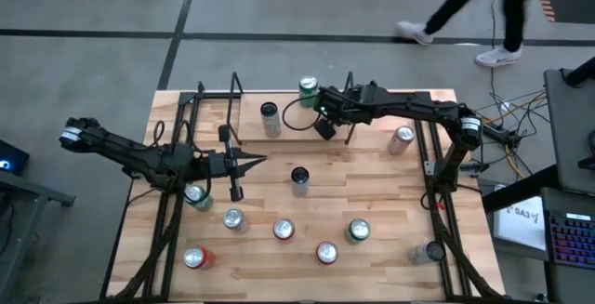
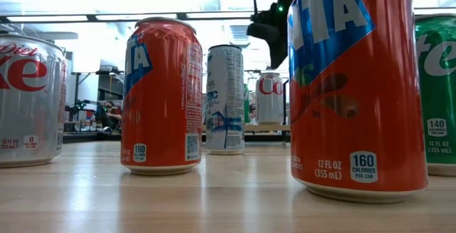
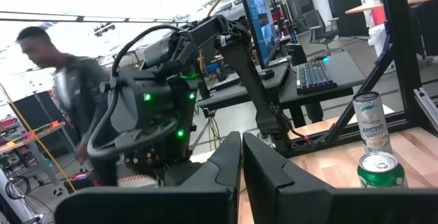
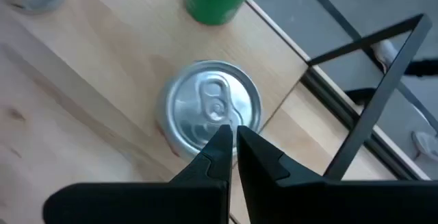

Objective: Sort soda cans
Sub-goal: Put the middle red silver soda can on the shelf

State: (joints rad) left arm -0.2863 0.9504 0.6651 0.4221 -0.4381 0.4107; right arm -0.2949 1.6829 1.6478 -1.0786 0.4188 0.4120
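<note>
At the table's far edge, the right gripper (image 4: 231, 136), jaws pressed together, hangs directly above an upright soda can (image 4: 213, 107).

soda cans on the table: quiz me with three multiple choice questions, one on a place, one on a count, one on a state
1. Where does the black can stand? A near the middle of the table; B at a corner; C on the floor.
2. How many orange Fanta cans show in the low view? A one; B two; C four.
3. How are the right gripper fingers? A wide open; B shut, empty; C shut on a green can.
Answers: 1 A, the high view shows it mid-table. 2 B, one nearer, one farther. 3 B, its wrist view shows them together above a silver can top.
</note>
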